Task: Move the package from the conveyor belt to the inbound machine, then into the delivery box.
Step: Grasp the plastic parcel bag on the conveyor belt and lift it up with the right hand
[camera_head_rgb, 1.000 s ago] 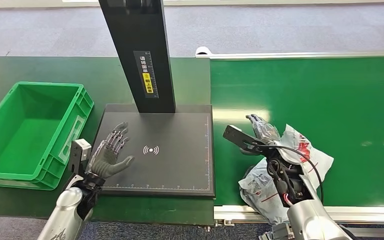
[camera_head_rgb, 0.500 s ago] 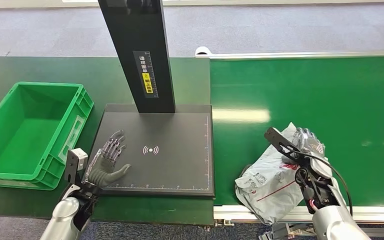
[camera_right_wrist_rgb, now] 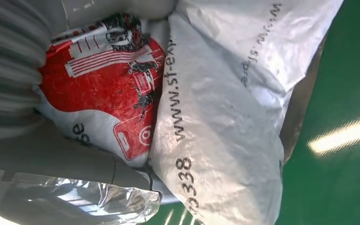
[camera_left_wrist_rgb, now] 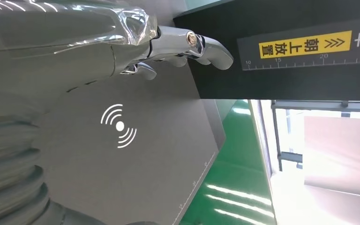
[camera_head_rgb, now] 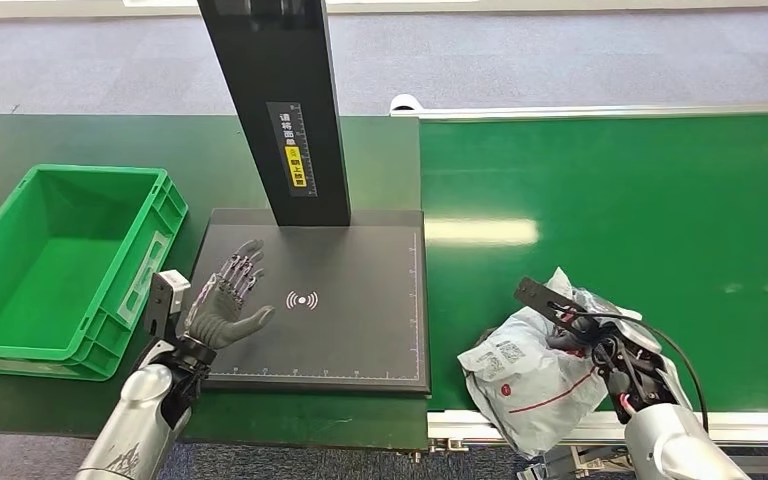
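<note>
A green plastic crate (camera_head_rgb: 55, 262) is seen at the far left on the dark green table (camera_head_rgb: 110, 140), with nothing visible inside it. Just to its right, the left hand (camera_head_rgb: 224, 305) is held above the near left corner of the black scanner platform (camera_head_rgb: 340, 330), fingers spread and nothing grasped; the white signal mark (camera_head_rgb: 302, 300) lies just beside its fingertips (camera_left_wrist_rgb: 206, 44). The machine's black column (camera_head_rgb: 278, 105), bearing a yellow label (camera_head_rgb: 299, 165), rises from the platform's far edge. To the right, on the green conveyor belt (camera_head_rgb: 640, 200), a grey courier bag with red print (camera_head_rgb: 530, 375) is found near the near edge. The right hand (camera_head_rgb: 610, 345) is closed on the bag's right side, the plastic (camera_right_wrist_rgb: 225, 122) crumpled against it.
</note>
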